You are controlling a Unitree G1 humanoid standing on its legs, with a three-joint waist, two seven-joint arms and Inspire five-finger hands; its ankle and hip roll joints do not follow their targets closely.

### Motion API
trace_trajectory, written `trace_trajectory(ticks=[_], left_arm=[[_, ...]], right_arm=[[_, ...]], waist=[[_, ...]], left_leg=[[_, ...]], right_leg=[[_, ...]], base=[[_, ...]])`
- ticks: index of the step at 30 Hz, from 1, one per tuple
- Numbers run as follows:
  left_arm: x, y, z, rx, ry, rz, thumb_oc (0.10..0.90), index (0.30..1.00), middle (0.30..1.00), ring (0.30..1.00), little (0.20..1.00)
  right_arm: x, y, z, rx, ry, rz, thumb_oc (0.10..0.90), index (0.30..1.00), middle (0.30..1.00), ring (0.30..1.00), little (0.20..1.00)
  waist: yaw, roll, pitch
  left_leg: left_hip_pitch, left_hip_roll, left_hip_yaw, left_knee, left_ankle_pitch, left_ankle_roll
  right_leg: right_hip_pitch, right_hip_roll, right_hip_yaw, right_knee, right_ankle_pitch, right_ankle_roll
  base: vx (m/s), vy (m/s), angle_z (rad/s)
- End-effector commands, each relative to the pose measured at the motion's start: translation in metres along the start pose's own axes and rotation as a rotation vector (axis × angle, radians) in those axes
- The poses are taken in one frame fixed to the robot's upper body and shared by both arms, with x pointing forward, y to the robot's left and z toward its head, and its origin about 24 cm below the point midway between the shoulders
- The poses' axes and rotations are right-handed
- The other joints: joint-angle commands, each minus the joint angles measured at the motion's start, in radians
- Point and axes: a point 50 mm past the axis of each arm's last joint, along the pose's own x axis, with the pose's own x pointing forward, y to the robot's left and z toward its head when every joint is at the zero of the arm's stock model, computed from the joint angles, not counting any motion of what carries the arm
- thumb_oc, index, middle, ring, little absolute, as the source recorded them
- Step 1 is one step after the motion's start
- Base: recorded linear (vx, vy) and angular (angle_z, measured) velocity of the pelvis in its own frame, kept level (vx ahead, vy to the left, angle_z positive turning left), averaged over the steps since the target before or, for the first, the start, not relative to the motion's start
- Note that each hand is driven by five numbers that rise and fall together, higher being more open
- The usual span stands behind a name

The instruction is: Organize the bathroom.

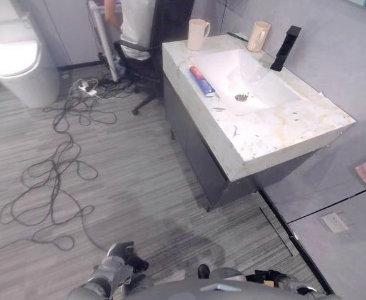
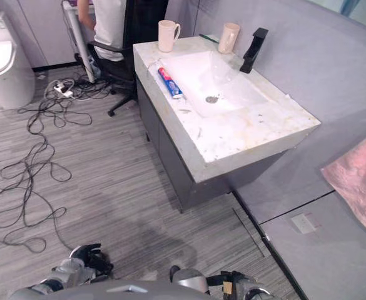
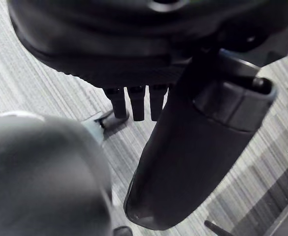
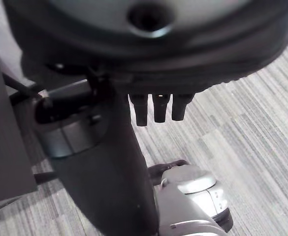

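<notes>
Toothpaste tube (image 1: 202, 80) lying flat on the tabletop (image 1: 276, 134) at the sink's (image 1: 248, 81) edge, two cups (image 1: 197, 34) beyond. Left hand (image 1: 123, 257) and right hand (image 4: 156, 105) low, relaxed, empty. Best approached squarely, gripping the tube mid-body.

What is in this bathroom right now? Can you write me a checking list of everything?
Surface: white marbled counter with a sink basin, mostly bare.
Job's things: toothpaste tube lying on the counter's left edge beside the basin; two cups upright at the back, one on each side; black faucet.
Clutter: a thin green item at the back of the counter between the cups.
Hands: left hand and right hand both low above the floor, fingers relaxed, holding nothing.
Cables: black cables tangled across the floor.
Surroundings: toilet, a person seated on a chair, pink towel on the wall.
</notes>
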Motion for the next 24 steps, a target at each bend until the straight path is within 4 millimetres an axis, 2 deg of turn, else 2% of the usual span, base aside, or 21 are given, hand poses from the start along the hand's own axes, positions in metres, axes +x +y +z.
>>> trace_trajectory(ticks=[1,2,3,4,5,7,8,9,10,12,13,15,16,17,18,19,20,21,23,24], left_arm=[[0.001,0.018,0.014,0.022,-0.074,0.044,0.800,0.900,0.900,0.900,0.900],[0.001,0.018,0.015,0.028,-0.076,0.038,0.800,0.900,0.900,0.900,0.900],[0.001,0.017,0.019,0.047,-0.074,0.020,0.800,0.900,0.900,0.900,0.900],[0.001,0.016,0.020,0.053,-0.073,0.011,0.800,0.900,0.900,0.900,0.900],[0.001,0.013,0.018,0.062,-0.063,-0.004,0.800,0.900,0.900,0.900,0.900],[0.001,0.009,0.017,0.113,-0.062,-0.011,0.800,0.900,0.900,0.900,0.900],[0.001,0.009,0.015,0.115,-0.057,-0.005,0.800,0.900,0.900,0.900,0.900],[0.001,0.010,0.014,0.105,-0.050,0.004,0.800,0.900,0.900,0.900,0.900],[0.001,0.011,0.013,0.083,-0.044,0.012,0.800,0.900,0.900,0.900,0.900],[0.002,0.014,0.015,0.072,-0.048,0.020,0.800,0.900,0.900,0.900,0.900],[0.002,0.014,0.019,0.076,-0.058,0.025,0.800,0.900,0.900,0.900,0.900],[0.002,0.013,0.025,0.070,-0.077,0.039,0.800,0.900,0.900,0.900,0.900],[0.002,0.010,0.028,0.057,-0.086,0.048,0.800,0.900,0.900,0.900,0.900],[0.002,0.010,0.028,0.057,-0.085,0.049,0.800,0.900,0.900,0.900,0.900],[0.002,0.008,0.029,0.056,-0.089,0.060,0.800,0.900,0.900,0.900,0.900],[0.002,0.008,0.029,0.053,-0.091,0.069,0.800,0.900,0.900,0.900,0.900],[0.002,0.008,0.029,0.053,-0.091,0.069,0.800,0.900,0.900,0.900,0.900],[0.002,0.007,0.032,0.075,-0.105,0.085,0.800,0.900,0.900,0.900,0.900],[0.002,0.005,0.032,0.059,-0.106,0.058,0.800,0.900,0.900,0.900,0.900],[0.002,0.003,0.033,0.080,-0.119,0.042,0.800,0.900,0.900,0.900,0.900]], right_arm=[[0.000,-0.005,0.003,-0.031,-0.009,-0.032,0.800,0.900,0.900,0.900,0.900],[-0.001,-0.005,0.003,-0.021,-0.007,-0.033,0.800,0.900,0.900,0.900,0.900],[-0.001,-0.005,0.001,0.000,0.001,-0.033,0.800,0.900,0.900,0.900,0.900],[0.000,-0.005,0.000,0.007,0.002,-0.033,0.800,0.900,0.900,0.900,0.900],[0.000,-0.005,-0.003,0.040,0.001,-0.033,0.800,0.900,0.900,0.900,0.900],[-0.001,-0.007,-0.004,0.043,-0.011,-0.024,0.800,0.900,0.900,0.900,0.900],[-0.001,-0.007,-0.005,0.041,-0.014,-0.021,0.800,0.900,0.900,0.900,0.900],[-0.001,-0.008,-0.006,0.027,-0.016,-0.013,0.800,0.900,0.900,0.900,0.900],[-0.001,-0.008,-0.006,-0.002,-0.018,-0.006,0.800,0.900,0.900,0.900,0.900],[0.000,-0.007,-0.008,-0.023,-0.014,-0.002,0.800,0.900,0.900,0.900,0.900],[0.000,-0.004,-0.009,-0.019,-0.009,0.001,0.800,0.900,0.900,0.900,0.900],[0.000,0.001,-0.010,-0.035,-0.010,0.005,0.800,0.900,0.900,0.900,0.900],[0.000,0.001,-0.012,-0.059,-0.008,0.000,0.800,0.900,0.900,0.900,0.900],[0.000,0.001,-0.013,-0.061,-0.006,0.000,0.800,0.900,0.900,0.900,0.900],[0.000,0.000,-0.016,-0.067,0.004,0.000,0.800,0.900,0.900,0.900,0.900],[0.000,-0.001,-0.017,-0.080,0.011,-0.001,0.800,0.900,0.900,0.900,0.900],[0.000,-0.001,-0.017,-0.080,0.011,-0.001,0.800,0.900,0.900,0.900,0.900],[0.000,-0.006,-0.023,-0.063,0.023,-0.005,0.800,0.900,0.900,0.900,0.900],[-0.001,-0.010,-0.027,-0.021,0.037,-0.014,0.800,0.900,0.900,0.900,0.900],[-0.001,-0.014,-0.029,-0.005,0.038,-0.024,0.800,0.900,0.900,0.900,0.900]], waist=[[0.003,0.031,-0.044],[0.002,0.035,-0.042],[-0.006,0.045,-0.041],[-0.009,0.049,-0.040],[-0.018,0.058,-0.033],[-0.029,0.086,-0.019],[-0.035,0.087,-0.009],[-0.038,0.094,-0.006],[-0.046,0.090,0.001],[-0.058,0.085,-0.002],[-0.070,0.073,-0.005],[-0.092,0.045,-0.003],[-0.104,0.008,-0.013],[-0.106,0.011,-0.012],[-0.107,0.000,-0.014],[-0.109,-0.001,-0.015],[-0.109,-0.001,-0.015],[-0.119,0.006,-0.018],[-0.131,0.024,-0.032],[-0.139,0.037,-0.037]], left_leg=[[0.031,-0.051,0.032,0.144,-0.006,0.001],[0.030,-0.057,0.033,0.151,-0.011,0.001],[0.035,-0.090,0.047,0.162,-0.040,0.023],[0.042,-0.104,0.048,0.157,-0.047,0.033],[0.072,-0.145,0.048,0.137,-0.069,0.061],[0.102,-0.178,0.058,0.130,-0.111,0.093],[0.114,-0.192,0.060,0.134,-0.124,0.100],[0.119,-0.197,0.069,0.140,-0.135,0.105],[0.138,-0.214,0.082,0.137,-0.148,0.111],[0.155,-0.240,0.098,0.123,-0.153,0.114],[0.173,-0.269,0.111,0.107,-0.155,0.117],[0.210,-0.318,0.123,0.092,-0.169,0.111],[0.242,-0.376,0.122,0.091,-0.198,0.104],[0.249,-0.373,0.119,0.092,-0.205,0.103],[0.272,-0.393,0.116,0.095,-0.225,0.100],[0.294,-0.401,0.117,0.091,-0.242,0.101],[0.294,-0.401,0.117,0.091,-0.242,0.101],[0.324,-0.415,0.104,0.098,-0.281,0.111],[0.347,-0.428,0.056,0.129,-0.264,0.093],[0.335,-0.422,0.053,0.202,-0.196,0.054]], right_leg=[[-0.152,-0.028,-0.053,0.263,-0.094,0.089],[-0.157,-0.038,-0.055,0.282,-0.099,0.096],[-0.183,-0.068,-0.056,0.362,-0.095,0.113],[-0.204,-0.078,-0.053,0.414,-0.075,0.122],[-0.282,-0.111,-0.039,0.590,-0.002,0.137],[-0.409,-0.136,-0.021,0.830,0.124,0.120],[-0.441,-0.144,-0.018,0.878,0.130,0.117],[-0.466,-0.149,-0.024,0.874,0.146,0.112],[-0.481,-0.150,-0.032,0.862,0.130,0.113],[-0.477,-0.112,-0.071,0.760,0.119,0.123],[-0.467,-0.072,-0.105,0.651,0.105,0.131],[-0.431,-0.019,-0.179,0.402,0.087,0.114],[-0.449,-0.012,-0.229,0.232,0.164,0.124],[-0.436,-0.004,-0.239,0.197,0.182,0.127],[-0.445,0.000,-0.283,0.140,0.221,0.132],[-0.455,0.006,-0.309,0.124,0.233,0.128],[-0.455,0.006,-0.309,0.124,0.233,0.128],[-0.467,0.031,-0.298,0.142,0.215,0.108],[-0.453,0.055,-0.284,0.167,0.181,0.072],[-0.431,0.070,-0.276,0.154,0.172,0.051]], base=[[0.32,0.422,-0.52],[0.35,0.474,-0.34],[0.30,0.417,-0.20],[0.42,0.591,0.06],[0.30,0.452,0.14],[0.31,0.469,0.16],[0.29,0.353,0.06],[0.28,0.247,-0.06],[0.35,0.235,-0.09],[0.33,0.153,-0.10],[0.39,0.122,-0.39],[0.56,0.134,-0.52],[0.47,0.084,-0.30],[0.44,0.068,-0.18],[0.27,0.054,-0.09],[0.23,0.045,-0.08],[0.31,0.063,-0.10],[0.37,0.066,-0.40],[0.40,0.044,-0.36],[0.28,-0.003,-0.03]])
